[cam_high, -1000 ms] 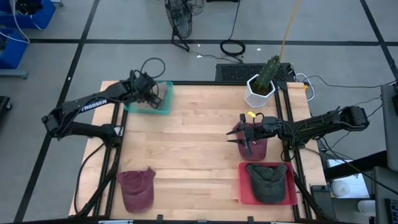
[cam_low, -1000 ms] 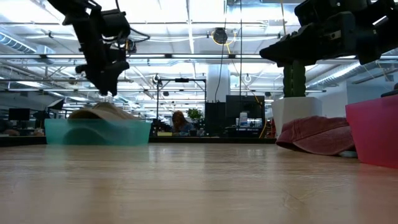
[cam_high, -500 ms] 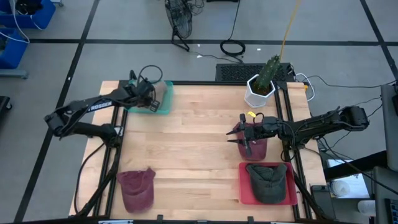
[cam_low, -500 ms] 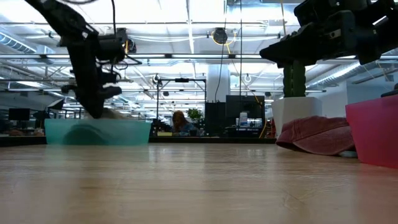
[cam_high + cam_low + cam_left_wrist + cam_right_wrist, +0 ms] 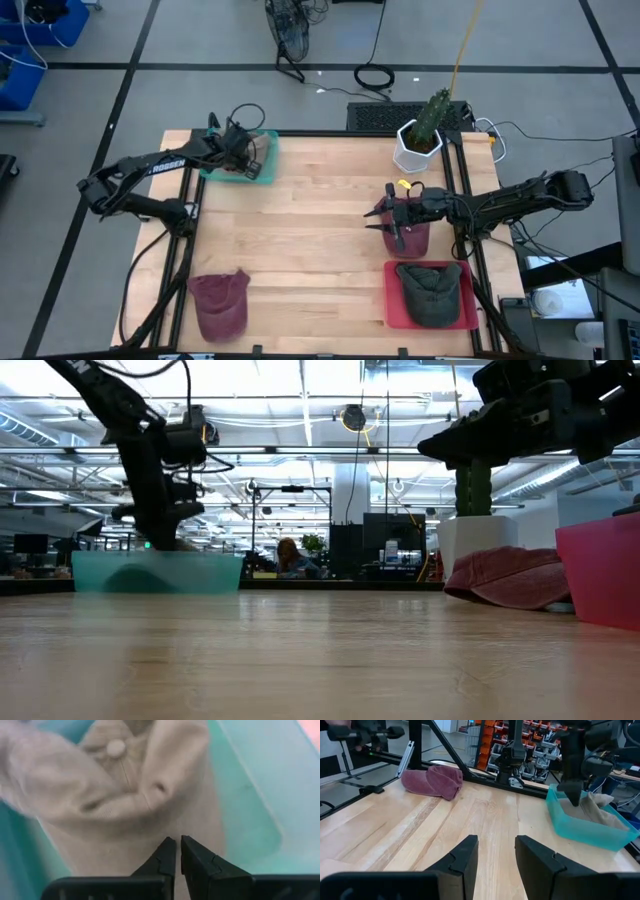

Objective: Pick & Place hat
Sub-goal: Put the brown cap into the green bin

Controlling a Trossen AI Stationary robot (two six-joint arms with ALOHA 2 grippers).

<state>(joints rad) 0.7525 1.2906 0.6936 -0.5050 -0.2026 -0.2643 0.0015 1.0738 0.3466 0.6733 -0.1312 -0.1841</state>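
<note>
A beige hat lies in the teal tray at the table's far left. My left gripper reaches down into that tray, shut on the hat's cloth; the right wrist view shows it too. My right gripper stands open and level at the table's right, above a maroon hat that lies on the table, and touches nothing. My left gripper has its two fingertips closed together on the beige hat's crown cloth, a little below an eyelet. It comes from above, slanting down into the tray. The hat lies in the tray; how many layers are caught I cannot tell.
A second maroon hat lies at the near left corner. A dark green hat fills the red tray at the near right. A potted plant stands at the far right. The table's middle is bare wood.
My left gripper has sunk from above the teal tray down into it, onto the beige hat, and its fingers have shut. The hat's hump, seen above the tray's rim before, has now sunk mostly below it.
</note>
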